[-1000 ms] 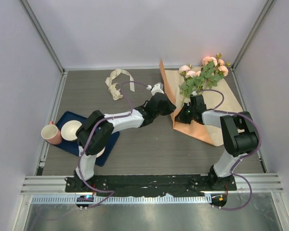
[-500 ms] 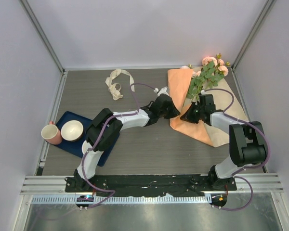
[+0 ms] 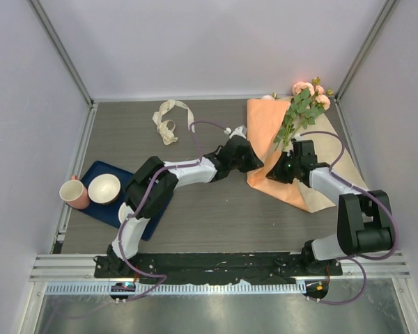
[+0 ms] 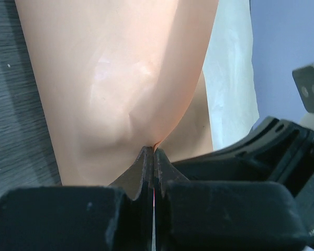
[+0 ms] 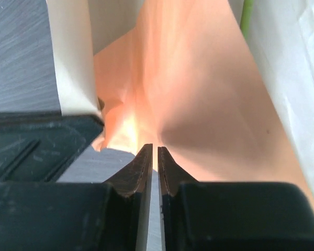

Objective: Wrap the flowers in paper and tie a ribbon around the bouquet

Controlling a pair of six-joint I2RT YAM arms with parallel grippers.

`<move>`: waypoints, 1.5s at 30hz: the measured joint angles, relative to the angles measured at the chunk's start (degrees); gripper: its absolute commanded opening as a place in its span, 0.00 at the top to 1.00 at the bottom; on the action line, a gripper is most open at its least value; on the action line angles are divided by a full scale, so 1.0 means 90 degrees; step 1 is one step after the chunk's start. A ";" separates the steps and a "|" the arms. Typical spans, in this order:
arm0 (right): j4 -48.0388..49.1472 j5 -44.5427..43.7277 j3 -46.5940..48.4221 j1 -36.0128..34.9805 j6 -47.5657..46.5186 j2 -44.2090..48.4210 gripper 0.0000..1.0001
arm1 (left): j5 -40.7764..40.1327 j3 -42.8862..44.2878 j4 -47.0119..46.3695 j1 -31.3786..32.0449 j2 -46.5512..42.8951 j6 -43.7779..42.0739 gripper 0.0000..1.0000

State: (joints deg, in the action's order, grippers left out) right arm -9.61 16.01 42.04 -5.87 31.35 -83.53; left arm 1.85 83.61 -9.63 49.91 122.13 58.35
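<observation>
A lab's robot test cell: plain pale walls [image 3: 195, 49] and aluminium corner posts [image 3: 61, 52] box in a grey wood-grain table [image 3: 216, 223]; two robot arms [image 3: 177, 172] are bolted to a black rail [image 3: 223, 264].

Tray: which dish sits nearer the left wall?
The pink cup, at the dark blue tray's left edge; the white bowl sits to its right.

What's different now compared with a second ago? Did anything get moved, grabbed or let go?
The left gripper, pinched on the paper, has swung its orange flap rightward over the flowers, hiding the left-hand roses. The right gripper has shifted to the right along the paper's lower part. Nothing was visibly dropped. The ribbon, tray, cup and bowl stayed put.
</observation>
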 measured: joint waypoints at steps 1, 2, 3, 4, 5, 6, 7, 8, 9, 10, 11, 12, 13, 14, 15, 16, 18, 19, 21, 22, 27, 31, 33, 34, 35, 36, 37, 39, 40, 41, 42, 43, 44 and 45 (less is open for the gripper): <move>-0.0061 0.0000 -0.0068 0.0000 -0.0010 0.0131 0.82 | 0.0005 0.0000 0.0005 0.0000 0.0002 0.0024 1.00; -0.0138 0.0000 -0.0134 0.0000 -0.0017 0.0267 0.81 | 0.0019 0.0000 0.0002 0.0000 0.0002 0.0041 1.00; -0.0187 0.0002 -0.0219 0.0000 -0.0024 0.0410 0.81 | 0.0029 0.0000 0.0002 0.0000 0.0002 0.0068 1.00; -0.0228 0.0012 -0.0325 0.0000 -0.0024 0.0561 0.81 | 0.0041 0.0000 -0.0002 0.0000 0.0002 0.0114 1.00; -0.0291 0.0024 -0.0435 0.0000 -0.0022 0.0704 0.82 | 0.0053 0.0000 0.0002 0.0000 0.0005 0.0143 1.00; -0.0323 0.0029 -0.0549 0.0000 -0.0022 0.0814 0.82 | 0.0080 0.0000 0.0000 -0.0002 0.0007 0.0168 1.00; -0.0313 0.0051 -0.0648 0.0000 -0.0022 0.0882 0.86 | 0.0104 0.0000 -0.0007 -0.0005 0.0010 0.0194 1.00; -0.0299 0.0085 -0.0775 0.0000 -0.0022 0.0930 0.88 | 0.0138 0.0000 -0.0024 -0.0005 0.0012 0.0265 1.00; -0.0289 0.0117 -0.0886 0.0000 -0.0024 0.0945 0.91 | 0.0165 0.0000 -0.0049 -0.0005 0.0019 0.0313 1.00; -0.0287 0.0146 -0.0971 0.0000 -0.0022 0.0930 0.94 | 0.0202 0.0000 -0.0083 -0.0005 0.0032 0.0352 1.00; -0.0265 0.0165 -0.1027 0.0000 -0.0022 0.0896 0.95 | 0.0221 0.0000 -0.0109 -0.0005 0.0041 0.0389 1.00; -0.0250 0.0172 -0.1042 0.0000 -0.0022 0.0850 0.95 | 0.0250 0.0000 -0.0143 -0.0005 0.0058 0.0464 1.00; -0.0216 0.0172 -0.1042 0.0000 -0.0024 0.0801 0.96 | 0.0274 0.0005 -0.0165 -0.0005 0.0080 0.0510 1.00; -0.0112 0.0165 -0.1042 0.0000 -0.0024 0.0724 0.96 | 0.0299 0.0005 -0.0192 -0.0005 0.0104 0.0561 1.00; -0.0039 0.0163 -0.1042 0.0000 -0.0024 0.0661 0.96 | 0.0316 0.0005 -0.0221 -0.0005 0.0134 0.0644 1.00; 0.0036 0.0155 -0.1042 0.0000 -0.0022 0.0583 0.97 | 0.0333 0.0005 -0.0262 -0.0005 0.0168 0.0687 1.00; 0.0180 0.0138 -0.1027 0.0000 -0.0017 0.0391 0.97 | 0.0389 0.0029 -0.0386 -0.0007 0.0270 0.0848 1.00; 0.0272 0.0131 -0.1003 0.0000 0.0005 0.0257 0.97 | 0.0425 0.0051 -0.0464 -0.0007 0.0338 0.0957 1.00; 0.0432 0.0155 -0.0925 0.0000 0.0058 0.0083 0.98 | 0.0500 0.0095 -0.0670 -0.0007 0.0503 0.1158 1.00; 0.0491 0.0124 -0.0891 0.0000 0.0068 0.0029 0.97 | 0.0529 0.0100 -0.0758 -0.0005 0.0568 0.1248 1.00; 0.0631 -0.0192 -0.0733 0.0000 0.0129 -0.0124 0.98 | 0.0641 0.0102 -0.1328 -0.0005 0.0979 0.1804 1.00; 0.0607 -0.0488 -0.0682 0.0002 0.0223 -0.0124 0.96 | 0.0663 0.0136 -0.1651 -0.0005 0.1146 0.2047 1.00; 0.0556 -0.0612 -0.0648 0.0010 0.0226 -0.0121 0.94 | 0.0682 0.0238 -0.1773 -0.0007 0.1236 0.2161 1.00; 0.0500 -0.0665 -0.0631 0.0019 0.0223 -0.0102 0.92 | 0.0709 0.0291 -0.1887 -0.0010 0.1294 0.2217 1.00; 0.0427 -0.0729 -0.0614 0.0036 0.0223 -0.0068 0.91 | 0.0738 0.0333 -0.2016 -0.0019 0.1350 0.2314 1.00; 0.0330 -0.0792 -0.0595 0.0063 0.0211 -0.0012 0.91 | 0.0765 0.0350 -0.2130 -0.0027 0.1409 0.2395 1.00; 0.0216 -0.0862 -0.0568 0.0090 0.0197 0.0051 0.89 | 0.0799 0.0362 -0.2249 -0.0046 0.1469 0.2489 1.00; -0.0010 -0.0967 -0.0474 0.0194 0.0165 0.0211 0.89 | 0.0860 0.0384 -0.2414 -0.0061 0.1608 0.2623 1.00; -0.0095 -0.1005 -0.0401 0.0260 0.0148 0.0277 0.88 | 0.0906 0.0410 -0.2482 -0.0068 0.1705 0.2674 1.00; -0.0175 -0.1044 -0.0321 0.0338 0.0131 0.0328 0.87 | 0.0950 0.0442 -0.2540 -0.0078 0.1795 0.2713 1.00; -0.0228 -0.1061 -0.0231 0.0410 0.0114 0.0362 0.86 | 0.0979 0.0469 -0.2560 -0.0085 0.1858 0.2756 1.00; -0.0253 -0.1081 -0.0158 0.0464 0.0097 0.0379 0.85 | 0.1020 0.0505 -0.2579 -0.0090 0.1940 0.2810 1.00; -0.0287 -0.1098 -0.0075 0.0510 0.0092 0.0381 0.84 | 0.1054 0.0527 -0.2606 -0.0092 0.1982 0.2829 1.00; -0.0316 -0.1110 0.0010 0.0546 0.0090 0.0379 0.80 | 0.1090 0.0544 -0.2635 -0.0092 0.2013 0.2849 1.00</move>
State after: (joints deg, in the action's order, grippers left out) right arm -12.45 6.02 42.13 -0.95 32.16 -80.12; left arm 11.66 88.51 -33.34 49.08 140.25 83.99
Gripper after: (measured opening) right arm 0.143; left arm 0.012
